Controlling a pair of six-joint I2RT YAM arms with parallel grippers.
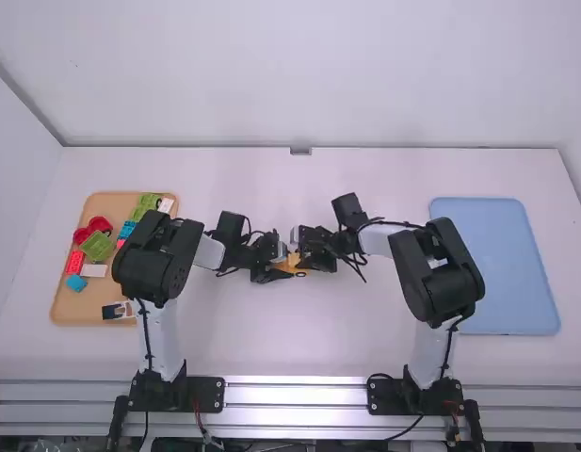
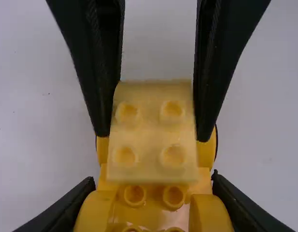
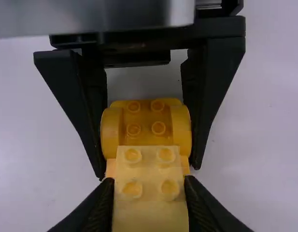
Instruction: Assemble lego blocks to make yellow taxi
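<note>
Near the table's middle my left gripper [image 1: 282,265] is shut on the yellow-orange car base [image 1: 293,267]. Facing it from the right is my right gripper [image 1: 307,254]. In the left wrist view, the studded car base [image 2: 153,213] with rounded wheel arches sits between the fingers of my left gripper [image 2: 153,187]. A pale yellow four-studded block [image 2: 153,111] overlaps its far part, pinched by the right gripper. The right wrist view has my right gripper [image 3: 149,186] shut on this pale block [image 3: 149,205], the car base [image 3: 146,120] beyond. Whether they touch I cannot tell.
A tan tray [image 1: 69,303] at the left holds red, green, blue and pink pieces, partly behind the left arm. To the right lies a blue tray [image 1: 497,268], close beside the right arm's elbow. Bare white table [image 1: 290,339] lies in front of the grippers.
</note>
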